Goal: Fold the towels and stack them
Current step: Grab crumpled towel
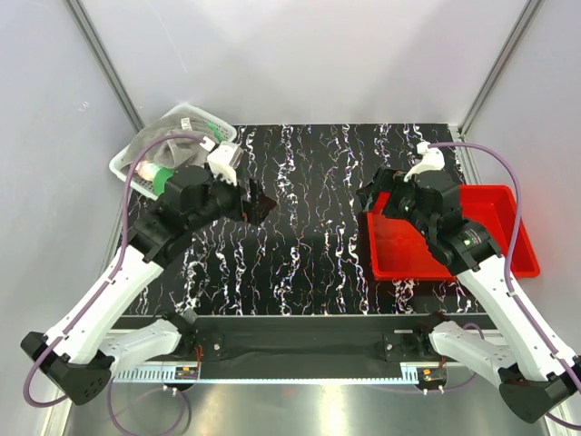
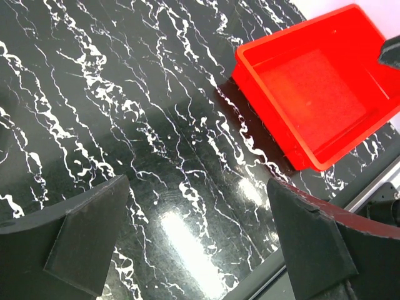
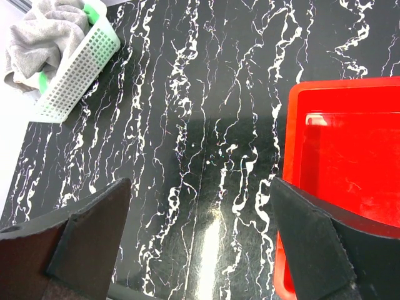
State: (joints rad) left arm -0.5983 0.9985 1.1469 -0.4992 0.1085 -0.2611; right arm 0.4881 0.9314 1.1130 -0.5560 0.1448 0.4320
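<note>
A grey towel (image 1: 168, 143) lies bunched in the white mesh basket (image 1: 204, 118) at the table's far left; it also shows in the right wrist view (image 3: 44, 31). Another towel, a green one, seems to lie under it. My left gripper (image 1: 259, 204) is open and empty, hanging over the black marbled table just right of the basket; its wrist view (image 2: 200, 240) shows only bare table between the fingers. My right gripper (image 1: 372, 198) is open and empty by the left edge of the red tray (image 1: 490, 209), with bare table between its fingers (image 3: 200, 244).
The red tray holds nothing and sits at the right of the table; it shows in the left wrist view (image 2: 312, 94) and the right wrist view (image 3: 350, 162). The basket (image 3: 81, 62) has bright green cloth in it. White walls enclose the table.
</note>
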